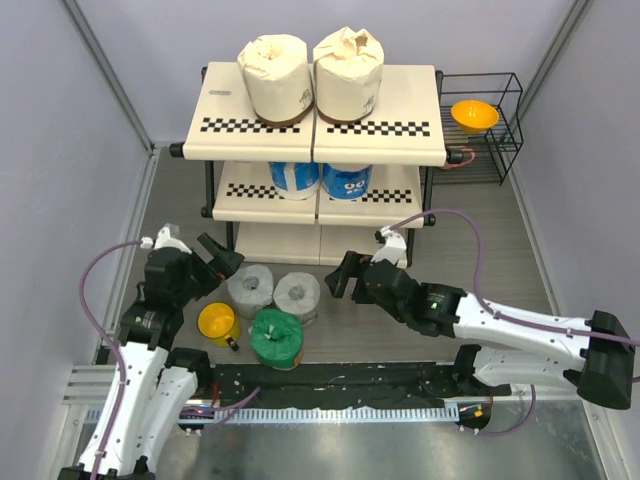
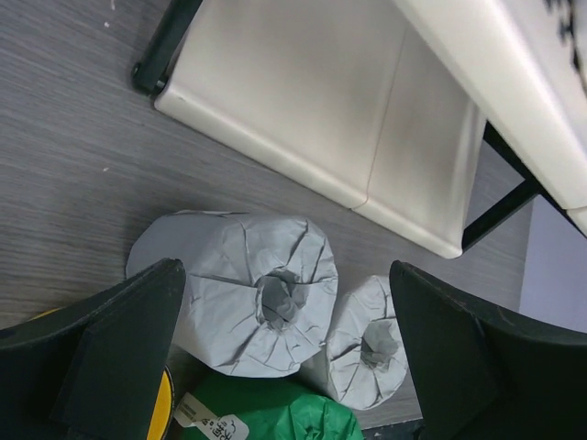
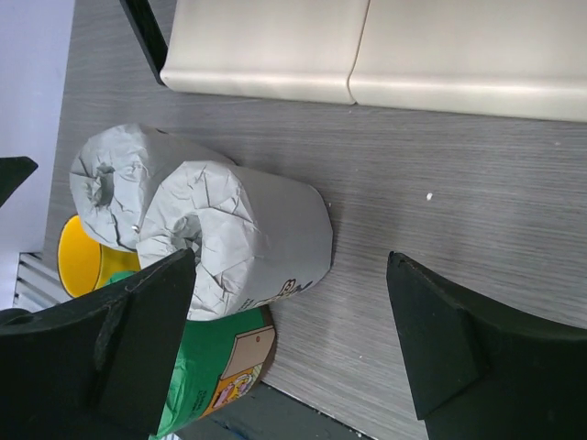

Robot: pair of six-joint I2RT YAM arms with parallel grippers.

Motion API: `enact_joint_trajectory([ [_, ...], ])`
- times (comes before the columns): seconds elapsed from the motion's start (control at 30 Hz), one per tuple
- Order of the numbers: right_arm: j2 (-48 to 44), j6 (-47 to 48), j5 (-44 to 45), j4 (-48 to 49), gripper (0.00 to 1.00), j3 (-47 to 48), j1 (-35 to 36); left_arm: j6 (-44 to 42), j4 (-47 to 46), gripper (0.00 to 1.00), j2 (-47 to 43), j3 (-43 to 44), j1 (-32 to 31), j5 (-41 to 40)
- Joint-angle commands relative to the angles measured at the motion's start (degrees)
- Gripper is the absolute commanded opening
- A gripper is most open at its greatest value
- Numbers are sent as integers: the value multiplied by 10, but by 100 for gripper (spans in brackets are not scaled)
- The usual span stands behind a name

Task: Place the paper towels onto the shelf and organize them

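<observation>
Two grey rolls [image 1: 272, 291] and a green roll [image 1: 276, 337] sit on the table [image 1: 480, 250], lower middle. Two cream rolls [image 1: 311, 74] stand on top of the shelf [image 1: 400, 140], and two blue-and-white rolls [image 1: 320, 180] are one board down. The left gripper [image 1: 222, 268] and the right gripper [image 1: 342, 275] are on either side of the grey rolls, both wide open and holding nothing.

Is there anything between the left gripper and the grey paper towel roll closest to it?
Nothing visible. The left gripper is open, with the nearer grey roll straight ahead of its fingers. The yellow mug and green roll sit beside that roll, not in between.
</observation>
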State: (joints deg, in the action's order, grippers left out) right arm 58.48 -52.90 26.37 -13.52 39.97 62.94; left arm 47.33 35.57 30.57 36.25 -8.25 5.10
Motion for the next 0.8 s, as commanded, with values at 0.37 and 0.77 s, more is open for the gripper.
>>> enact_joint_trajectory([
  [0.37, 119, -29, 2, 118, 91, 46, 33, -19, 6, 95, 21, -10, -3, 30],
  [0.77, 155, -33, -6, 132, 91, 62, 37, 7, 31, 81, 34, -19, -11, 16],
])
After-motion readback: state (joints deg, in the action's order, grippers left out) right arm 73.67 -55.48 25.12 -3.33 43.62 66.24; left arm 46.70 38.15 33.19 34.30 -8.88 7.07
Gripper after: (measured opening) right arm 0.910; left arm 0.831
